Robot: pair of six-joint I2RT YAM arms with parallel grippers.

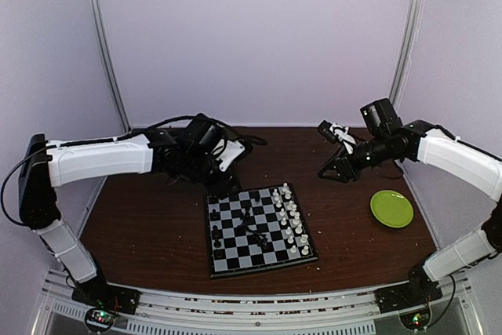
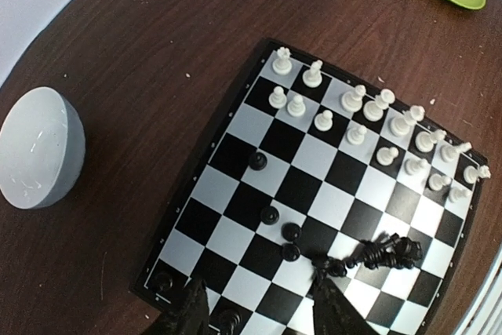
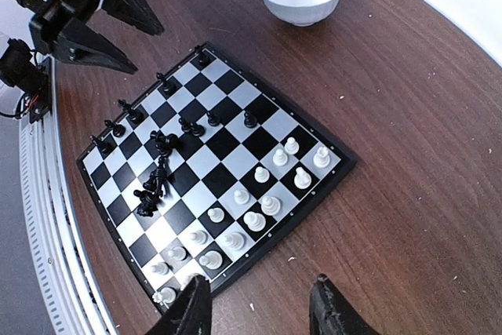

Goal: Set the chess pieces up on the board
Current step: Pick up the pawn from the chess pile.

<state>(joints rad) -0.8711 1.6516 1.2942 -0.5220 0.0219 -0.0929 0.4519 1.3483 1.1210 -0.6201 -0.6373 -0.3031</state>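
Near the board point(image 2: 302, 187), only wrist views show a white bowl point(image 2: 39, 147).

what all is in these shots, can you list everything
board: one, black and white checks, middle of the table
white chess pieces: about sixteen, upright in two rows along the board's right edge
black chess pieces: number unclear; some stand scattered on the left half, several lie in a heap mid-board
bowl: one, white, on the table, apart from the board
plate: one, green, on the table right of the board
specks: a few, pale, on the table near the board
table: one, dark brown wood
arms: two, white and black, left and right
left gripper: black, open, over the board's far left corner
right gripper: black, open, empty, raised right of the board
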